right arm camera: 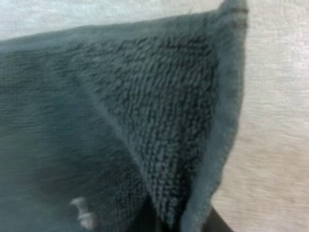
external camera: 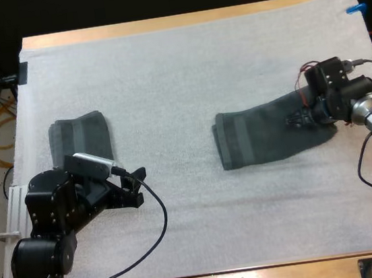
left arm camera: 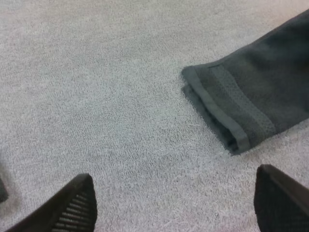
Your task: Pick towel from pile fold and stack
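The right gripper point(external camera: 304, 119) has its fingers clenched on the 3 o'clock end of the grey-green towel point(external camera: 260, 135), with cloth pinched and ridged up between them. This towel lies doubled on the white mat point(external camera: 184, 64), at 3 o'clock from the mat centre, its banded edge facing 9 o'clock. The left gripper point(external camera: 140, 187) has its fingers point(left arm camera: 72, 208) released, apart over bare mat. The folded towel point(external camera: 81, 138) lies at 9 o'clock, partly under the left arm.

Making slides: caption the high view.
Right hand grips one end of the long towel; left hand, open, near the folded towel.
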Tool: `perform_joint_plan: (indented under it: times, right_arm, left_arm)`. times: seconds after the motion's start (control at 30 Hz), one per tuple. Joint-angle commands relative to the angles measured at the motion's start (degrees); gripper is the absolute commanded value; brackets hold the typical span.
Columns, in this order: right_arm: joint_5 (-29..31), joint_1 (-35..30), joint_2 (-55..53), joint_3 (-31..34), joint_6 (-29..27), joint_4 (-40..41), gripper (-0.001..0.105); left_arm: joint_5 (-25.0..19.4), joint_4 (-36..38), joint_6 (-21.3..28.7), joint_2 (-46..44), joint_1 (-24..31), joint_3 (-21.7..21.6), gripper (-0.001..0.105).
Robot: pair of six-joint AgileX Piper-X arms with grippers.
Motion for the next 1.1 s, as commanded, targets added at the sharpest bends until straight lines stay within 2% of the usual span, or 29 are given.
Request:
perform_joint_plan:
  times: [0.0,0.13,0.23,0.33,0.6,0.67,0.73,0.77,0.83,0.9,0.93,1.07]
  right_arm:
    - [-4.2,1.5,-0.7,-1.0,2.5,0.8,0.001]
    - [-15.9,4.9,0.2,-1.3,11.2,-2.2,0.001]
    - [-22.1,7.6,2.2,-1.3,17.4,-5.9,0.001]
    - [-26.7,9.7,5.2,-1.3,22.9,-10.1,0.001]
    - [-35.0,11.7,11.0,-1.3,30.2,-19.3,0.002]
    - [-34.9,11.7,11.5,-1.3,30.7,-19.5,0.009]
    - [-34.1,11.7,11.7,-1.3,30.5,-19.4,0.025]
    - [-34.1,11.7,11.6,-1.3,30.2,-19.4,0.034]
    - [-35.0,11.7,11.4,-1.4,28.7,-19.4,0.064]
    - [-37.3,11.7,10.7,-1.6,24.5,-19.4,0.081]
    - [-37.8,11.8,10.1,-1.6,22.4,-19.2,0.085]
    - [-35.5,12.6,7.6,-1.6,20.5,-17.3,0.083]
  left_arm:
    - [-0.1,-0.1,0.2,-0.2,0.0,-0.4,0.066]
    - [-0.1,-0.1,0.2,-0.2,0.0,-0.4,0.066]
    - [-0.1,-0.1,0.2,-0.2,0.0,-0.4,0.066]
    - [-0.1,-0.1,0.2,-0.2,0.0,-0.4,0.066]
    - [-0.1,-0.1,0.2,-0.2,0.0,-0.4,0.066]
    - [-0.1,-0.1,0.2,-0.2,0.0,-0.4,0.066]
    - [-0.1,-0.1,0.2,-0.2,0.0,-0.4,0.066]
    - [-0.1,-0.1,0.2,-0.2,0.0,-0.4,0.066]
    - [-0.1,-0.1,0.2,-0.2,0.0,-0.4,0.066]
    - [-0.1,-0.1,0.2,-0.2,0.0,-0.4,0.066]
    - [-0.1,-0.1,0.2,-0.2,0.0,-0.4,0.066]
    - [-0.1,-0.1,0.2,-0.2,0.0,-0.4,0.066]
